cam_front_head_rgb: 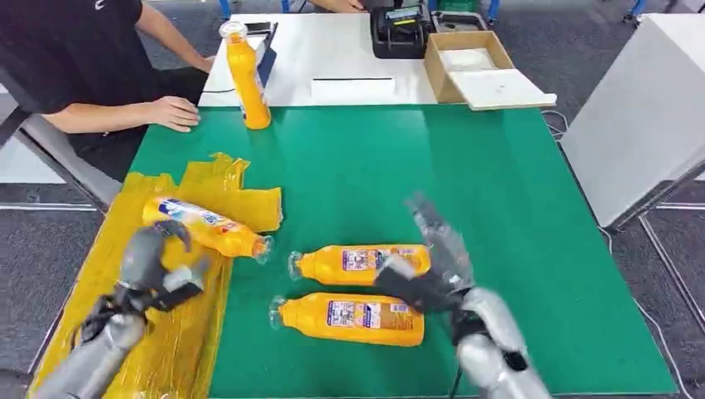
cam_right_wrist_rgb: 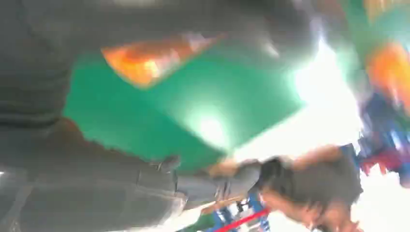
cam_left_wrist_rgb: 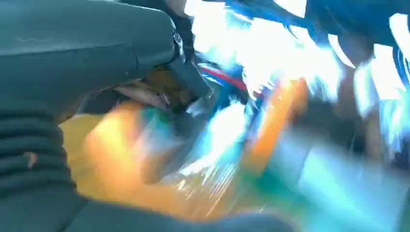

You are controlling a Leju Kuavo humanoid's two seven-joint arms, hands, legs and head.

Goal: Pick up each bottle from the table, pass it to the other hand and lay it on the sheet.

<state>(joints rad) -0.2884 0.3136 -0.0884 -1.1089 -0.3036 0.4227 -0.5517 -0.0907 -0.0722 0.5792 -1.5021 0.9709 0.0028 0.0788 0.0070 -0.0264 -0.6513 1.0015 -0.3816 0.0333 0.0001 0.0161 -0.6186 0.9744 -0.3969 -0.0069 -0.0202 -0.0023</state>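
Orange bottles with clear caps lie on the green table [cam_front_head_rgb: 499, 208]. One bottle [cam_front_head_rgb: 204, 226] lies on the crinkled yellow sheet [cam_front_head_rgb: 179, 332] at the left. Two lie side by side on the green, a farther one [cam_front_head_rgb: 359, 263] and a nearer one [cam_front_head_rgb: 349, 317]. Another bottle [cam_front_head_rgb: 247, 75] stands upright at the far edge. My left hand [cam_front_head_rgb: 156, 264] hovers over the sheet just beside the lying bottle, fingers curved and holding nothing. My right hand [cam_front_head_rgb: 432, 266], blurred, is over the bottom end of the farther bottle with fingers stretched out. Both wrist views are heavily blurred.
A person sits at the far left with a hand [cam_front_head_rgb: 175, 112] resting on the table's corner. Behind the green table stands a white table with a cardboard box [cam_front_head_rgb: 470, 66] and a black device [cam_front_head_rgb: 399, 29]. A white panel [cam_front_head_rgb: 632, 108] stands at the right.
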